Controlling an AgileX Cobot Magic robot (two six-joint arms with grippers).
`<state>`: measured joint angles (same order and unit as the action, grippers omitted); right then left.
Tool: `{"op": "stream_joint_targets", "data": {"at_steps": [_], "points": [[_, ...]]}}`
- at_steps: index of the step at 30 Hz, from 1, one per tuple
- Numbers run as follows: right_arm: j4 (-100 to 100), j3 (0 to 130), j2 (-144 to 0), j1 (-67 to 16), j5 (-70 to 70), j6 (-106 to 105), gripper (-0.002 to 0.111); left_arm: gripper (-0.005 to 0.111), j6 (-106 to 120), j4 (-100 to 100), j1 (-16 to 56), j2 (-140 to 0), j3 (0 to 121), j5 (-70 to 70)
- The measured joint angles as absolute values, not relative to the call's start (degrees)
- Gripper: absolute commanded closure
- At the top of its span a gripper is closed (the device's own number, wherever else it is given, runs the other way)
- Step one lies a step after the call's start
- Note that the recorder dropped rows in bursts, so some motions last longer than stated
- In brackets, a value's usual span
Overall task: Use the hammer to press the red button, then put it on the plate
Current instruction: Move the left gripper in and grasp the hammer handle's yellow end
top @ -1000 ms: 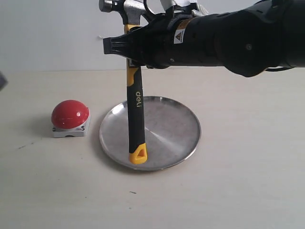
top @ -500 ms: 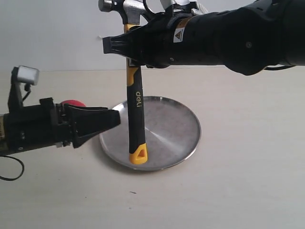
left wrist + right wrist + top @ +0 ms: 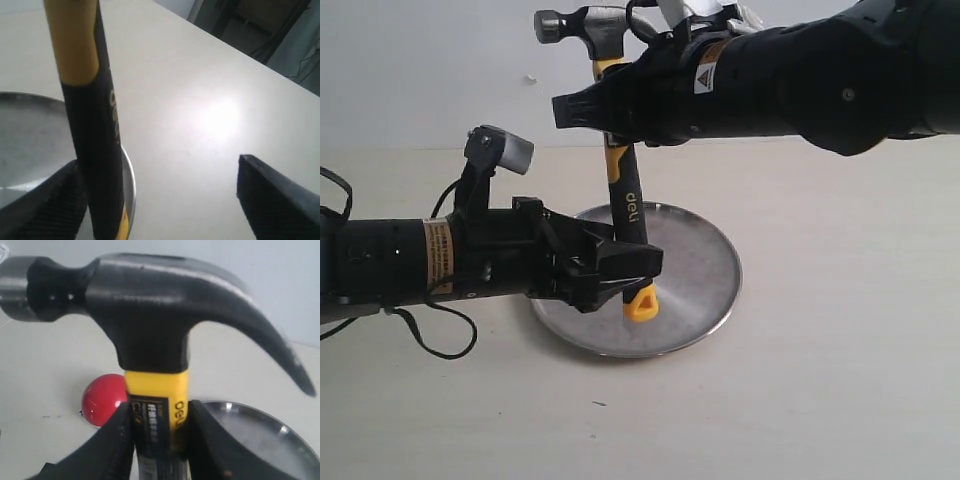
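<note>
The hammer [image 3: 630,205] hangs head-up and slightly tilted over the silver plate [image 3: 705,270]. My right gripper [image 3: 588,110] is shut on the handle just below the dark steel head [image 3: 145,305]. My left gripper [image 3: 636,276] has reached in from the left and is open. Its fingers straddle the lower handle just above the yellow looped end [image 3: 640,304]. In the left wrist view the handle [image 3: 95,150] rests against one finger [image 3: 55,200], and the other finger stands well apart. The left arm hides the red button in the exterior view. The red button [image 3: 102,397] shows behind the handle in the right wrist view.
The left arm [image 3: 420,262] lies low across the table's left side, with a cable looping under it. The right arm [image 3: 800,80] spans the upper right. The beige tabletop [image 3: 820,350] extends to the right of and in front of the plate.
The left arm has come further right, covering the red button, and its open fingers now surround the lower handle. The hammer has shifted slightly right and tilted.
</note>
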<state>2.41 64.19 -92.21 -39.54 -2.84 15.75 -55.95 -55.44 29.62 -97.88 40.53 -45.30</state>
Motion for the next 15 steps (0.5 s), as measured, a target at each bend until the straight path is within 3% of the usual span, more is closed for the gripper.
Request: {"op": "stream_joint_targets", "data": {"at_steps": [15], "points": [[1.04,68.05,-91.96,-40.08,-7.46,17.61,0.108,0.028,-53.94,-53.76,28.81,-98.1,41.3,-38.6]]}}
